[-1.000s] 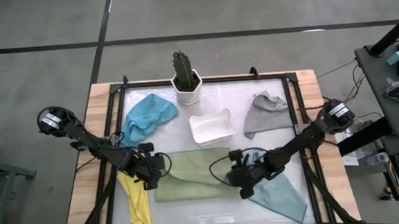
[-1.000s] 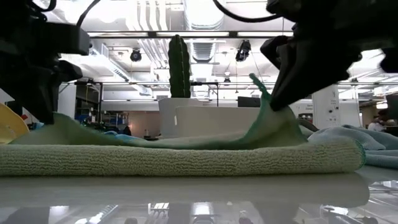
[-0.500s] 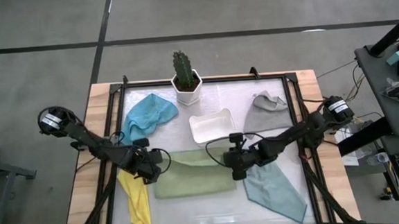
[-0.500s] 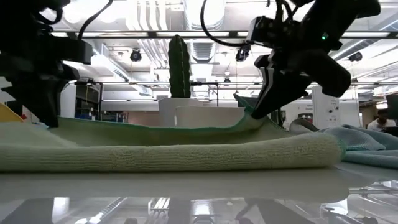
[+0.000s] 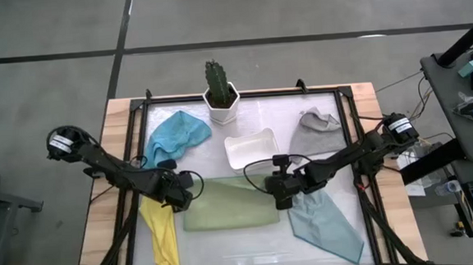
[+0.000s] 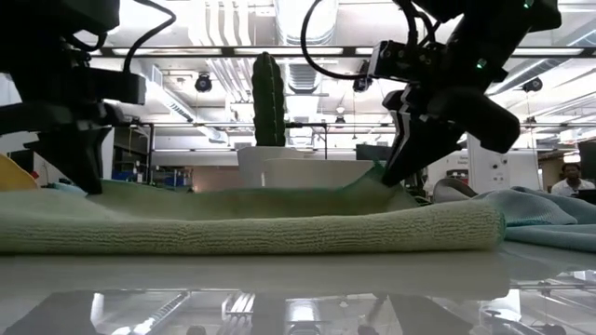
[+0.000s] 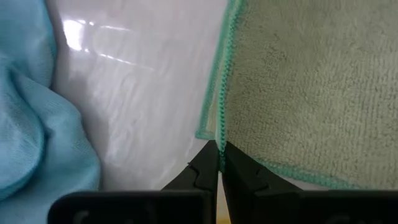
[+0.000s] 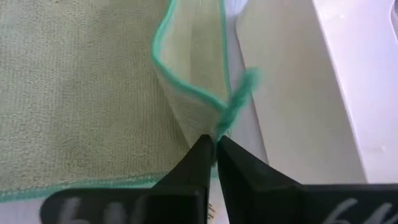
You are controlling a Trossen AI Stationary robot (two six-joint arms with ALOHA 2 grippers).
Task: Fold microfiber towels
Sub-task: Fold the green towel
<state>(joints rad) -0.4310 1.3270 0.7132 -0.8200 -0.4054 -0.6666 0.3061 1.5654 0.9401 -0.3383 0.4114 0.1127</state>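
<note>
Both jaws pinch the olive green towel [image 5: 229,205] at opposite corners.

Folded towel [image 5: 230,213] centre-front, tray [image 5: 251,148] behind it, cactus pot [image 5: 221,104] farthest back

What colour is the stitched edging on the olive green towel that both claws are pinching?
Bright teal-green, running along the olive green towel's hem; the right wrist view shows it best.

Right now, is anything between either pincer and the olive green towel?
No. The left pincer is shut on a corner of the olive green towel, and the right pincer pinches its other corner. The white tray sits just beyond, clear of the fold.
</note>
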